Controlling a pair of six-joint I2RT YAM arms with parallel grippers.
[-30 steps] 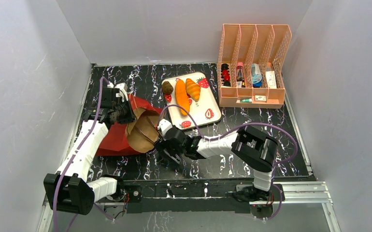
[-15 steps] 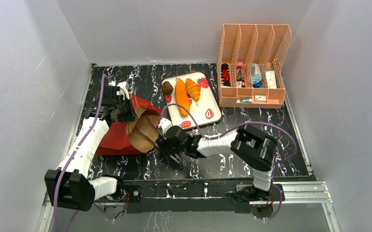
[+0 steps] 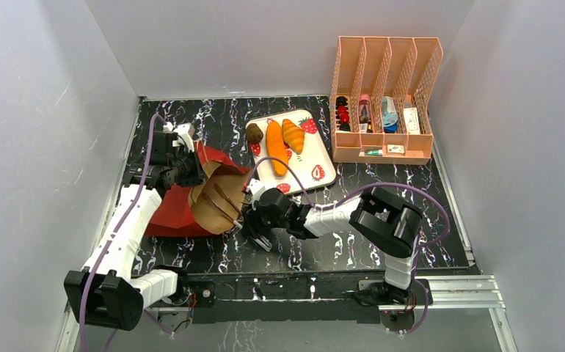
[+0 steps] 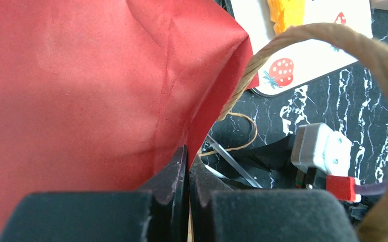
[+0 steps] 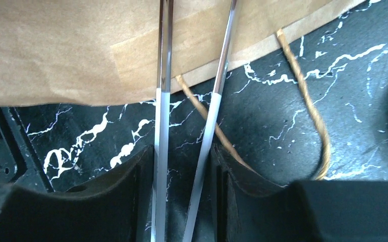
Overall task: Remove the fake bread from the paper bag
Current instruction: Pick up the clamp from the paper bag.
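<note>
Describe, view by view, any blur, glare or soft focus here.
Top external: evenly lit, sharp throughout. Left wrist: left claw and twine handle blurred, paper bag crisp. Right wrist: right claw soft, glare streaks along the metal tongs.

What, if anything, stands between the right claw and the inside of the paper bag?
Nothing visible does. The right gripper clamps metal tongs, whose arms lie across the open brown mouth of the paper bag. The left gripper pinches the bag by its red edge. What the bag holds inside cannot be seen.

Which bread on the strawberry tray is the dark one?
The round roll, leftmost on the tray; the baguette and croissant beside it are orange.
</note>
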